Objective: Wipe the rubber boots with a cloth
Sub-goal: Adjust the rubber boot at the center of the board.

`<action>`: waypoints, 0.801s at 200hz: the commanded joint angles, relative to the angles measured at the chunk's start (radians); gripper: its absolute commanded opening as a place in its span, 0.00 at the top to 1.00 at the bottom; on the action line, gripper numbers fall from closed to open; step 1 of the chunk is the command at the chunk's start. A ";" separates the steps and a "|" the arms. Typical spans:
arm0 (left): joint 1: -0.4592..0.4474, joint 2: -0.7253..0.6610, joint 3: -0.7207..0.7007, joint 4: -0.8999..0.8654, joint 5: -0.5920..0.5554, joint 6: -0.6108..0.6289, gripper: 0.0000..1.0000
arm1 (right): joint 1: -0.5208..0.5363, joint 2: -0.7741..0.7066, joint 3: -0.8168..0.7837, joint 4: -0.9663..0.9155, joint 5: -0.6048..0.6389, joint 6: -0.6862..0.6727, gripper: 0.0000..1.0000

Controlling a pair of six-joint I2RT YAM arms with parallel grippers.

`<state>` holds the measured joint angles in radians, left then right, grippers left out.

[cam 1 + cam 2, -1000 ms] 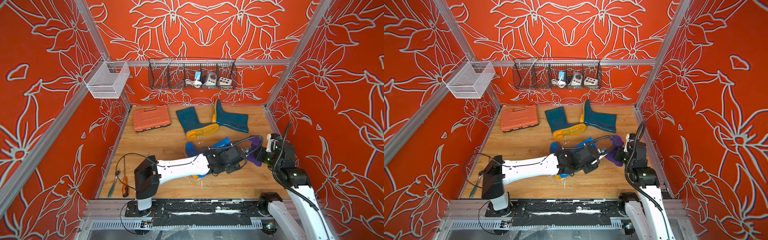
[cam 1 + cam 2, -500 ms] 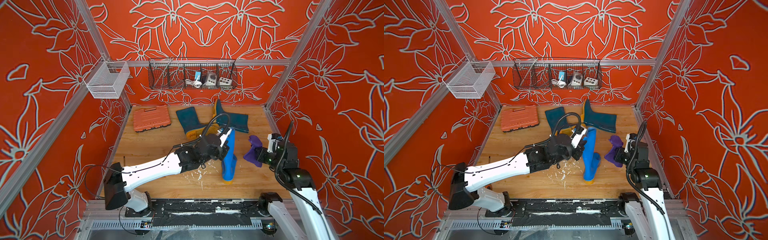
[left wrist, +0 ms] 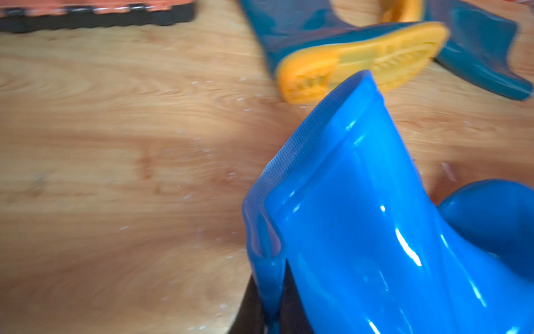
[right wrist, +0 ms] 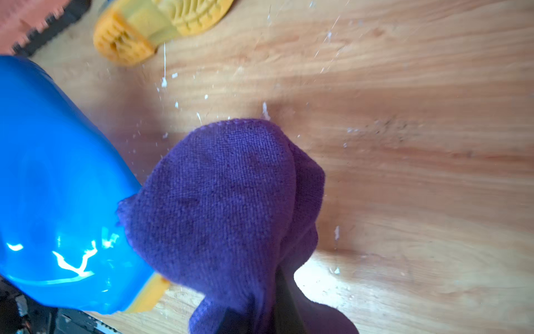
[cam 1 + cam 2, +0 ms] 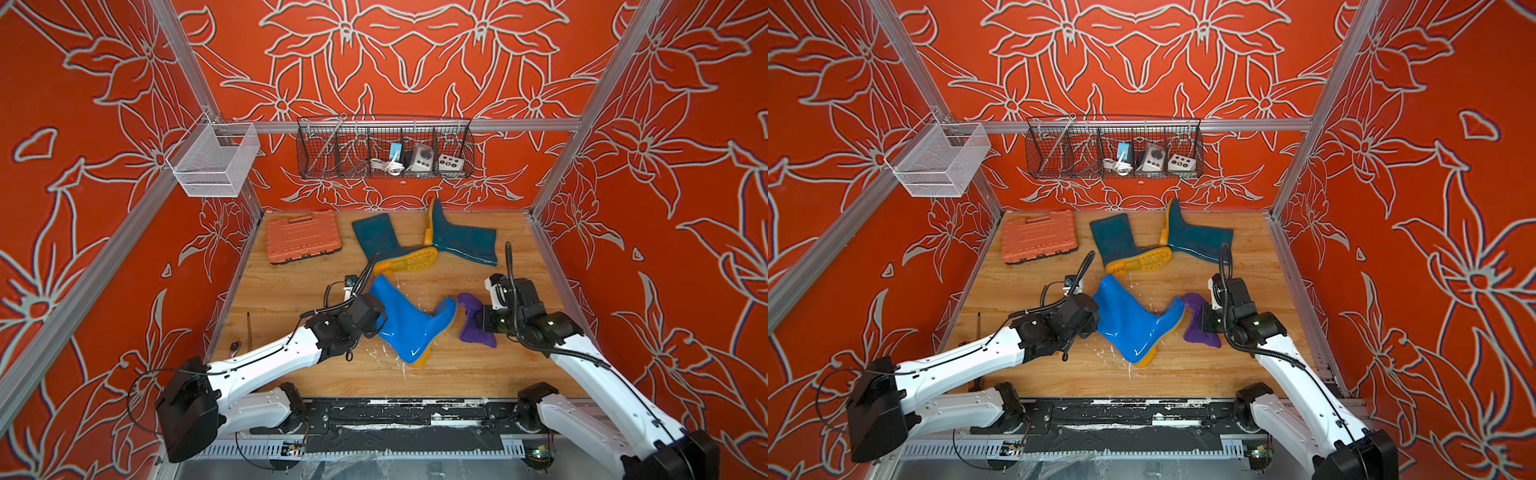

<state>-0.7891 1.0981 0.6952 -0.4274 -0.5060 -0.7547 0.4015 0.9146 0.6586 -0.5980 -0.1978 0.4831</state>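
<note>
Now start at your left gripper (image 3: 271,316): its dark fingers (image 3: 248,315) stand close together on either side of the thin rim wall of the blue boot (image 3: 361,231) and pinch a fold of it. Your right gripper (image 4: 260,315) is closed tight on a bunch of the purple cloth (image 4: 225,196), which bulges ahead of it in a rounded lobe.

Half a second ago you held that boot up on end, well apart from the cloth. It is now down on the wooden table (image 5: 291,299) and tilted. In both top views its shaft mouth points toward the rear left, its orange heel toward the front edge, and its toe toward the cloth (image 5: 476,328). The cloth lies just beside the toe; you cannot tell whether they touch. A second ago the boot lay flat beneath your forearm.

The two teal boots (image 5: 382,241) lie on their sides at the rear, next to the orange tool case (image 5: 301,237), where they were before.

Your left arm (image 5: 266,365) has swung back. It runs low and diagonal from the front-left base to the boot's shaft. Your right arm (image 5: 590,365) has moved inward toward the boot. It rises from the front-right base, with the wrist bent inward and the gripper facing the boot's toe.
</note>
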 commanded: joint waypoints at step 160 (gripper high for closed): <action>-0.023 0.086 -0.110 0.295 0.549 0.121 0.60 | 0.157 0.451 0.146 0.239 0.136 -0.017 1.00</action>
<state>-0.7212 1.1038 0.5087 -0.2535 0.0402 -0.6209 0.5743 1.3319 0.7444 -0.3798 -0.0795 0.5018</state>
